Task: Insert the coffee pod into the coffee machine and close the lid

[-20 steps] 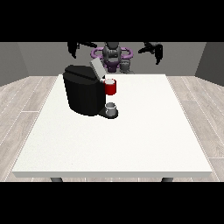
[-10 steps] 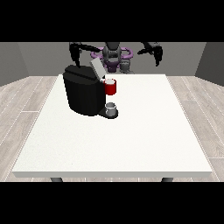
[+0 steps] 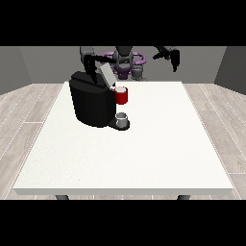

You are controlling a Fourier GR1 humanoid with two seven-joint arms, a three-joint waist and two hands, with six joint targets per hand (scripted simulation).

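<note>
A black coffee machine (image 3: 91, 103) stands on the white table (image 3: 158, 144) at the left of its far half. Its grey lid (image 3: 106, 75) is tilted up and open. A red brew head (image 3: 121, 96) juts from the machine's right side, with a pale round top that may be the pod. A small grey cup (image 3: 122, 119) stands below it on the machine's base. The hand at the view's left (image 3: 89, 65) hangs just above the machine's top, beside the raised lid, fingers pointing down. The hand at the view's right (image 3: 174, 60) is held high over the far right edge, holding nothing.
The robot's body (image 3: 125, 62) stands behind the table's far edge. Wooden floor surrounds the table, and grey walls are behind it. Only the machine and the cup stand on the table.
The hand at the view's left has come down and inward, from high behind the machine to just above its top by the lid. The other hand has dropped slightly.
</note>
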